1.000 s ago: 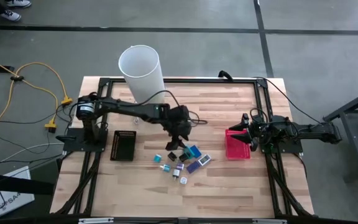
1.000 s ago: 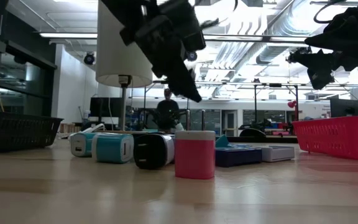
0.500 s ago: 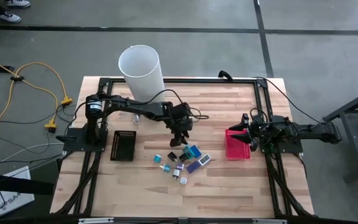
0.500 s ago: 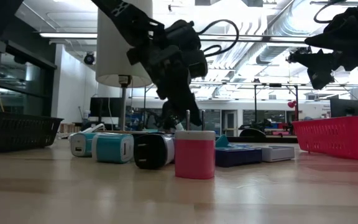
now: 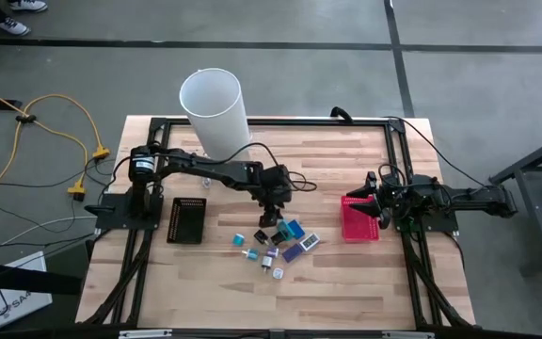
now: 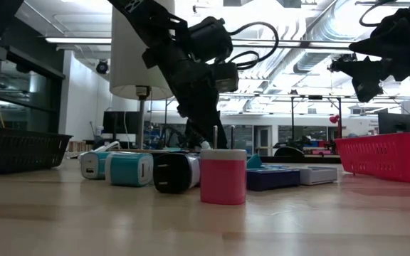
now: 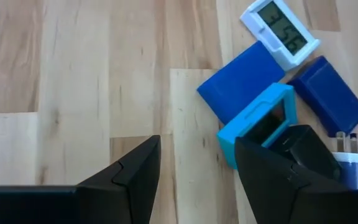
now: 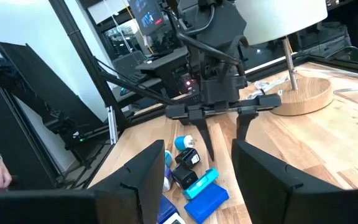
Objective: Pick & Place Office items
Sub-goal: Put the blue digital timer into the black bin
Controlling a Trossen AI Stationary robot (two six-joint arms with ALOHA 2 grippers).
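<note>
The left gripper [image 5: 273, 218] hangs over the middle of the wooden table [image 5: 346, 282], pointing down at the far edge of a huddle of small office items. Its two dark fingers [image 7: 135, 180] stand well apart with bare wood between them, holding nothing. In the left wrist view one finger sits just beside a teal plastic frame-shaped piece [image 7: 260, 124], though contact cannot be told. Beside that teal piece lie a flat blue rectangular block [image 7: 241, 87], a darker blue rectangular block [image 7: 328, 94] and a small white digital clock with a grey screen [image 7: 279, 32].

From table height, the huddle shows as a row: a white and teal plug-like block [image 6: 91, 165], a teal rounded block [image 6: 128, 169], a black rounded block [image 6: 176, 173] and a pink cylinder-shaped piece [image 6: 223, 176] nearest the camera. From above, the whole cluster [image 5: 276, 247] lies between a black perforated tray [image 5: 187, 220] on the left and a red mesh basket [image 5: 359, 219] on the right, apart from both.

The right gripper [image 5: 376, 200] waits over the red basket's far edge, fingers [image 8: 135, 180] spread and empty. A tall white cylinder [image 5: 213, 108] stands at the table's far side.
</note>
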